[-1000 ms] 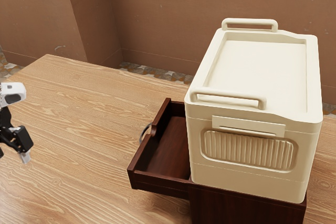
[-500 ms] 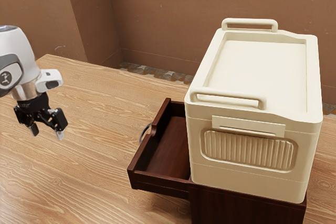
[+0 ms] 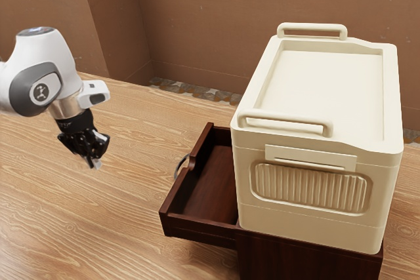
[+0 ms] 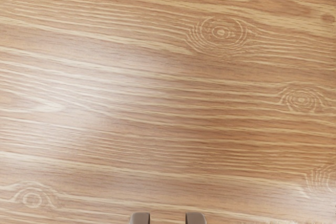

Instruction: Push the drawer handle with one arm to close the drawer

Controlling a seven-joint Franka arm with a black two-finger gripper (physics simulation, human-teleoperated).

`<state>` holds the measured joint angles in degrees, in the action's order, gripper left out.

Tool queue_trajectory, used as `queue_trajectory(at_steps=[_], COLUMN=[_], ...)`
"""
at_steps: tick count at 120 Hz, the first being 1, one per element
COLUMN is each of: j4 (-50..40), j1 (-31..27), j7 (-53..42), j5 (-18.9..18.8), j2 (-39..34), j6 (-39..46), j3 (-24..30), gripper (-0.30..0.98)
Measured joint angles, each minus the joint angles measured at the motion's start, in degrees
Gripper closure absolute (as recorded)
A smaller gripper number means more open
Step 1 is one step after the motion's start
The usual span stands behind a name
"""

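Exterior view: empty gripper (image 3: 94, 162), fingers (image 4: 196, 219) parted, over the table (image 3: 125, 214), well apart from the handle (image 3: 176, 166) on the open drawer (image 3: 197, 229)'s front! Come in too high or off-line, and it could skim or snag that thin curve instead of pushing.

The tabletop (image 3: 125, 221) is light grained wood, softly glossy.

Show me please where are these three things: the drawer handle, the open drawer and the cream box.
Drawer handle (image 3: 178, 163): exterior view, on its curved bar.
Open drawer (image 3: 213, 185): exterior view, on its inside floor.
Cream box (image 3: 321, 90): exterior view, on its recessed top.
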<state>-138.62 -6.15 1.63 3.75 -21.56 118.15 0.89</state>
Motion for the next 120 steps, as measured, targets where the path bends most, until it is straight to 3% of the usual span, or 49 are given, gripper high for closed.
queue_trajectory(at_steps=[35, 53, 62, 89, 120], j4=[-2.3, -3.0, -2.9, -1.7, 1.8], j1=[6.7, 9.4, 10.9, 11.8, 14.7], j7=[-22.8, -35.8, -41.9, -56.7, -69.7], j5=[-6.7, -7.9, -6.3, 4.2, 6.9], j2=[-1.3, -0.4, 1.5, 6.4, 11.2], j6=[7.5, 10.8, 12.3, 14.4, 15.2], j3=[-2.3, -3.2, -3.7, -3.9, -3.8], gripper=[0.77, 0.78, 0.78, 0.78, 0.79])
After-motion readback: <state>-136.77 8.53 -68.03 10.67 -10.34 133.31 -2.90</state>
